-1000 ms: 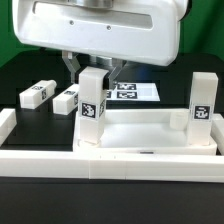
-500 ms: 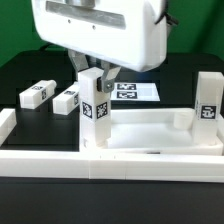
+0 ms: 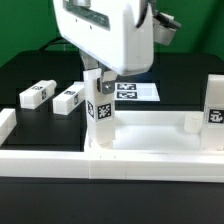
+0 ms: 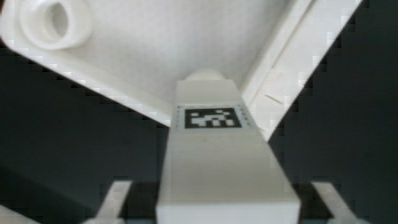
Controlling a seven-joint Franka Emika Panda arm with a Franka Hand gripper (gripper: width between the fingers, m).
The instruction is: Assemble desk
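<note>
My gripper [image 3: 100, 78] is shut on a white leg block [image 3: 100, 108], which stands upright at the near-left corner of the tabletop [image 3: 150, 138], a shallow white tray. In the wrist view the same leg [image 4: 214, 160] runs between my two fingers [image 4: 116, 200], its tag facing the camera, and its far end meets the tabletop [image 4: 143, 60]. A second leg [image 3: 215, 112] stands upright at the tabletop's corner on the exterior view's right. Two loose legs [image 3: 35, 94] [image 3: 68, 99] lie flat on the black table at the exterior view's left.
A long white rail [image 3: 110, 165] runs along the front of the tabletop, and another rail piece [image 3: 6, 124] sits at the exterior view's left edge. The marker board [image 3: 132, 92] lies behind the tabletop, partly hidden by my gripper.
My gripper has moved slightly toward the exterior view's right with the leg in it. The tabletop and the leg standing on it have slid the same way.
</note>
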